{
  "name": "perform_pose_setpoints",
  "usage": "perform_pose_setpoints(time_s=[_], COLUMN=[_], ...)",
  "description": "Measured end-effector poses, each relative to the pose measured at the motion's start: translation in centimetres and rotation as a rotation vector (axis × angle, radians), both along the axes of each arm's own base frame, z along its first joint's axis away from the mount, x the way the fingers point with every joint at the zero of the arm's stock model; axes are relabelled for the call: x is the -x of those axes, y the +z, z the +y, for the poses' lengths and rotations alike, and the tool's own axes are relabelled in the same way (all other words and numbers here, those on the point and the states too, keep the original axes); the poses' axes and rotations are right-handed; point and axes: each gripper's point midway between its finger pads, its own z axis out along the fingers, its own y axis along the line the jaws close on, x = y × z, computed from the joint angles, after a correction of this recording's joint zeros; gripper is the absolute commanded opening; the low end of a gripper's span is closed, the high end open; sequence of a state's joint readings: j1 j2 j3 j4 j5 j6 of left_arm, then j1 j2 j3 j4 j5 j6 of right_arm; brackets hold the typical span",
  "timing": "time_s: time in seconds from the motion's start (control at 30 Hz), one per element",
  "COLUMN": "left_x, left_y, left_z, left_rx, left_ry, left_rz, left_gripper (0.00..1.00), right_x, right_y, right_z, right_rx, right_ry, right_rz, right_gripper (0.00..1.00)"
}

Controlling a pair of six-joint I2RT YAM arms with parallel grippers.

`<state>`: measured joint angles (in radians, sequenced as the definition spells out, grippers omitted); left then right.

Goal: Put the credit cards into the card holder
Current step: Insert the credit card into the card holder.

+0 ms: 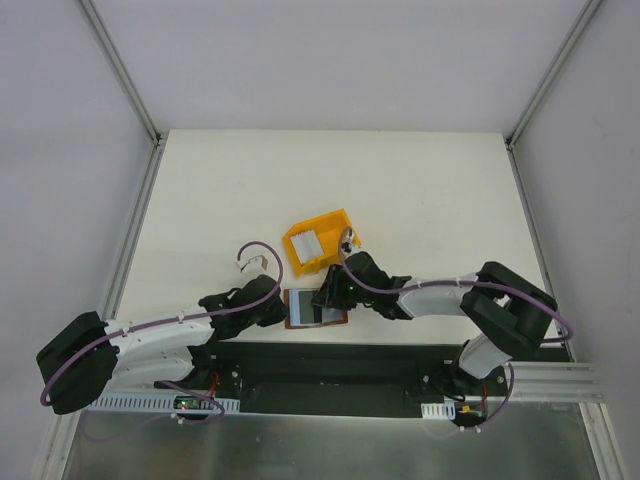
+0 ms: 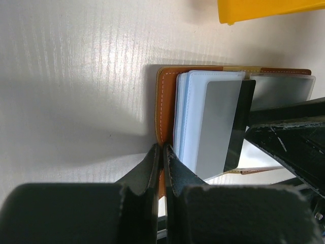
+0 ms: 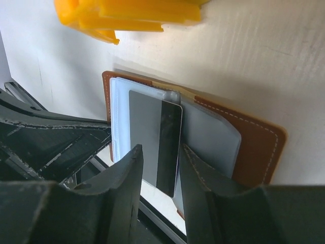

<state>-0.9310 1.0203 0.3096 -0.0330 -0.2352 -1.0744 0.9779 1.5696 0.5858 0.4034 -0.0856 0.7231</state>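
The brown card holder [image 1: 338,318] lies open at the table's near edge, grey sleeves up. My left gripper [image 2: 163,148] is shut on its brown left border [image 2: 163,101]. A grey credit card with a black stripe [image 3: 155,137] lies on the clear sleeves [image 3: 118,117], its near end lying within the holder, short of the table edge. My right gripper [image 3: 160,150] is open, its fingers at the black-striped edge of that card; I cannot tell if they touch it. Another light card [image 1: 308,243] lies in the yellow bin [image 1: 330,222].
The yellow bin stands just behind the holder, close above it in both wrist views [image 2: 269,10] [image 3: 127,15]. The black base rail [image 1: 330,360] runs along the table's near edge under the holder. The two grippers are close together over the holder.
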Motion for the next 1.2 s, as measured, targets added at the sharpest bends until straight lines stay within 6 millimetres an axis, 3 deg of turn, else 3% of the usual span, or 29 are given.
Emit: perform_pose_setpoints(time_s=[0.37, 0.6, 0.8, 1.03, 1.2], left_x=[0.0, 0.0, 0.0, 0.1, 0.1], left_y=[-0.1, -0.1, 0.0, 0.3, 1.6], left_z=[0.0, 0.0, 0.1, 0.0, -0.3], left_rx=[-0.014, -0.017, -0.019, -0.013, 0.027], left_ry=[-0.010, -0.010, -0.009, -0.016, -0.039], left_rz=[0.001, 0.003, 0.005, -0.001, -0.032], left_gripper=[0.00, 0.00, 0.00, 0.00, 0.00], right_x=[0.2, 0.8, 0.9, 0.9, 0.8], right_y=[-0.2, 0.3, -0.1, -0.2, 0.6], right_z=[1.6, 2.3, 2.2, 2.0, 0.5], right_rx=[0.024, 0.042, 0.058, 0.068, 0.124], right_ry=[0.048, 0.073, 0.073, 0.080, 0.084], right_rz=[0.025, 0.031, 0.041, 0.034, -0.007], right_gripper=[0.35, 0.20, 0.22, 0.34, 0.30])
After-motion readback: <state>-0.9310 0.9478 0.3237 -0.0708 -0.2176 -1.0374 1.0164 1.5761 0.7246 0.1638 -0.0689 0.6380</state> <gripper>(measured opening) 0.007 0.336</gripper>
